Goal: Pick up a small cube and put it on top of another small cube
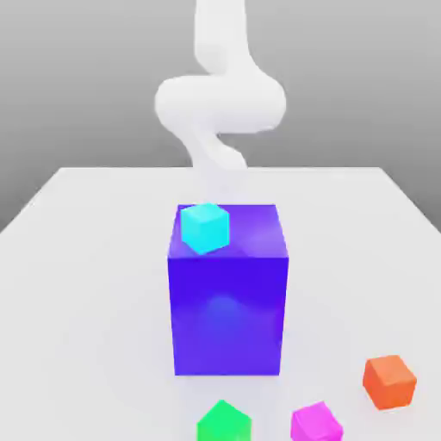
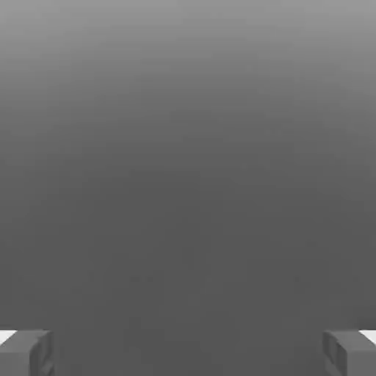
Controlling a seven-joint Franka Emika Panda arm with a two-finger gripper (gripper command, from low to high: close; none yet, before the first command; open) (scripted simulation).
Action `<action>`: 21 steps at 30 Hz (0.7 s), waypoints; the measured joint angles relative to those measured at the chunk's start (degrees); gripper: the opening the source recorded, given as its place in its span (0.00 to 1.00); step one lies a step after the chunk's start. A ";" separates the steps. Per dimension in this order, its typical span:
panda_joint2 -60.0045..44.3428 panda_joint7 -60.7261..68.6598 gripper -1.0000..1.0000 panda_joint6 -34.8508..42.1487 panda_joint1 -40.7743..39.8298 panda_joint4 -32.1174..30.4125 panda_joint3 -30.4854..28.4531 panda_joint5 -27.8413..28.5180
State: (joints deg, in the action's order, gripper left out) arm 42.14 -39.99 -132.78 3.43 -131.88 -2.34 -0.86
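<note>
A small cyan cube [image 1: 205,227] rests on top of a tall blue block [image 1: 228,301] in the middle of the white table [image 1: 77,284], near the block's front corner on the exterior view's left. Three more small cubes lie on the table in front of the block: a green cube [image 1: 223,423], a magenta cube [image 1: 315,423] and an orange cube [image 1: 389,381]. In the hand view my gripper [image 2: 188,354] is open, its grey fingertips [image 2: 26,352] far apart with only plain grey background between them. The white arm [image 1: 220,103] rises behind the blue block.
The tall blue block stands between the arm and the three front cubes. Bare table surface stretches on both sides of the block, out to the table's edges.
</note>
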 joint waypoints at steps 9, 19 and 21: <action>-13.40 22.43 0.50 -3.69 11.15 -0.38 -7.81 -4.70; -28.31 48.30 0.50 -7.49 19.97 -0.72 -13.34 -11.81; -31.31 53.50 0.50 -8.27 21.10 -0.80 -13.78 -13.27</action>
State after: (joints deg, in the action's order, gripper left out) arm 10.83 13.51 -141.05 24.53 -132.68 -16.12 -14.13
